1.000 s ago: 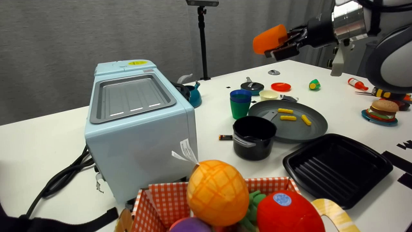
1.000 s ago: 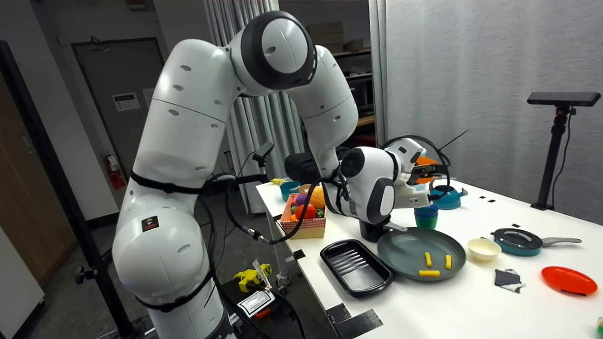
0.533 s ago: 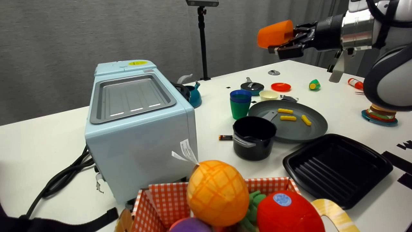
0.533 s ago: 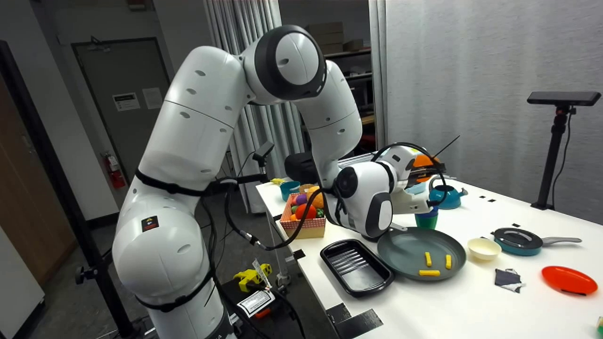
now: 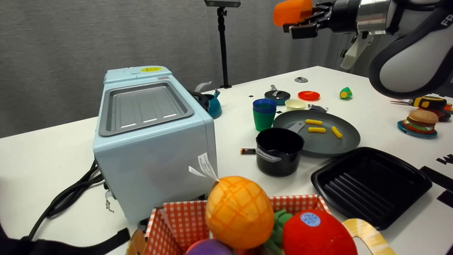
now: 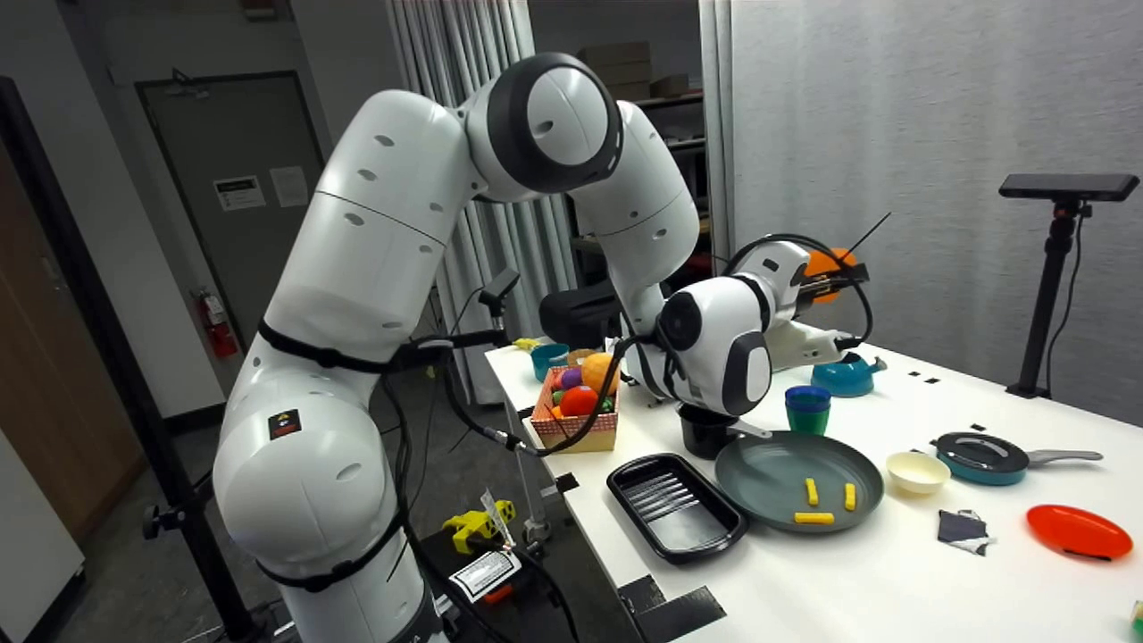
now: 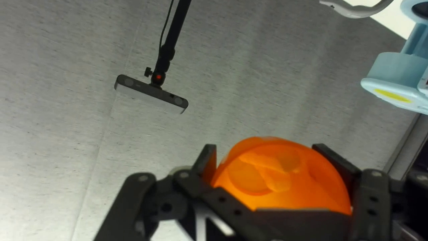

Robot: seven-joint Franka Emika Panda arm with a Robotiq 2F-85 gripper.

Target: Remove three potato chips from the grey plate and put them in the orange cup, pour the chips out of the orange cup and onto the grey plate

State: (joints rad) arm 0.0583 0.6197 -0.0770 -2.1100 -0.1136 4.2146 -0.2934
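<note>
Exterior views both show a wide white surface (image 5: 46,159) set with play-kitchen things, and my white robot arm (image 6: 379,196) bent in a high arch, its wrist reaching over that surface. Standing on it is a light blue, box-shaped appliance (image 5: 166,156). Smaller than that is the round grey plate (image 5: 324,146), lying flat, with a black ridged tray (image 5: 371,184) just beside it. My gripper (image 7: 272,164) is high above the surface, its fingers clamped on either side of the orange cup (image 5: 291,12). A small black pot (image 5: 277,163) stands upright by the plate's edge. I have the cup tipped almost onto its side, well apart from the plate. Faint strip-like shapes (image 7: 264,164) show in it in the wrist view; I cannot tell what they are. Smallest are three yellow potato chips (image 5: 316,130), lying apart from one another on the plate.
</note>
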